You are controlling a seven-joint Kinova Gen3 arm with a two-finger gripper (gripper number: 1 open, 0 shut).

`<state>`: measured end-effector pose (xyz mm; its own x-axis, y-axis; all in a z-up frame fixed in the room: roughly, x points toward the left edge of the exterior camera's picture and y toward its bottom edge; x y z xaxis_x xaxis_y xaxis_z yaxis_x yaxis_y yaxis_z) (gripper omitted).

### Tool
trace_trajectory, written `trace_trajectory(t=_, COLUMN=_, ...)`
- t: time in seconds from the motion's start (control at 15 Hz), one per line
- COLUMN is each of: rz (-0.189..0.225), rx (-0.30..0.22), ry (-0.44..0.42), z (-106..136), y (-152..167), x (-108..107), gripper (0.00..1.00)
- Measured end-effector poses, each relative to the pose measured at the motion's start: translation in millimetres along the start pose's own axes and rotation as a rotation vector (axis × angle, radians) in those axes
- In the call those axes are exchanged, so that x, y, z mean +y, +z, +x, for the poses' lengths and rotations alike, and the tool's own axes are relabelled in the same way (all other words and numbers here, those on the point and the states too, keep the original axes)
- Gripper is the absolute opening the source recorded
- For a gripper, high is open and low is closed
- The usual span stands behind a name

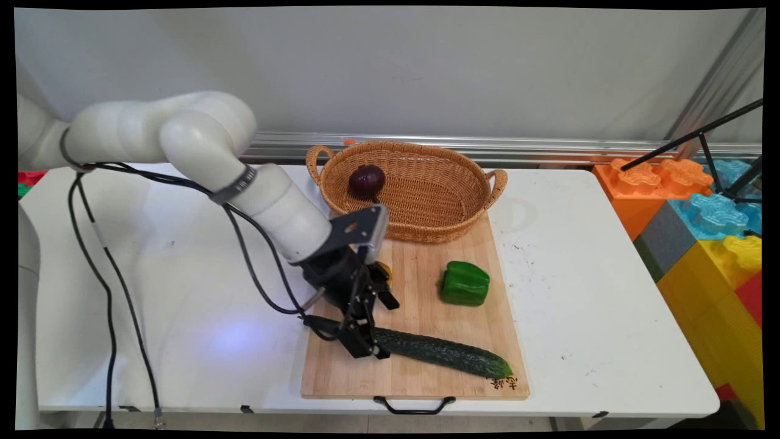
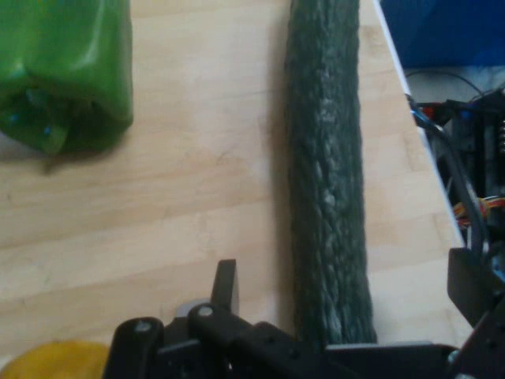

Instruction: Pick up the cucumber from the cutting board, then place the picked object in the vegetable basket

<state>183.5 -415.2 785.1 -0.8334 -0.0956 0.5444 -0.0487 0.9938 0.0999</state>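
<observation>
Gripper (image 1: 373, 329) sitting low on the cutting board (image 1: 420, 384), fingers spread wide, straddling the cucumber (image 1: 442, 352) near its left end; contact unclear.

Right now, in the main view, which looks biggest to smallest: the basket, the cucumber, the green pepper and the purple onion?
1. Wicker basket
2. Cucumber, long but thin, partly hidden by the end effector
3. Green bell pepper
4. Purple onion, though it sits farther from the camera
</observation>
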Motion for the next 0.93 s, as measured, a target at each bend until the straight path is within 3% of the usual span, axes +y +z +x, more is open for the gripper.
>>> trace_trajectory(t=0.4, rz=0.019, rx=-0.012, ry=0.049, z=7, y=27, x=-2, gripper=1.00)
trace_trajectory(t=0.47, rz=0.021, rx=-0.017, ry=0.058, z=8, y=30, x=-3, gripper=0.00)
trace_trajectory(t=0.93, rz=0.016, rx=-0.053, ry=0.092, z=9, y=39, x=-1, gripper=0.00)
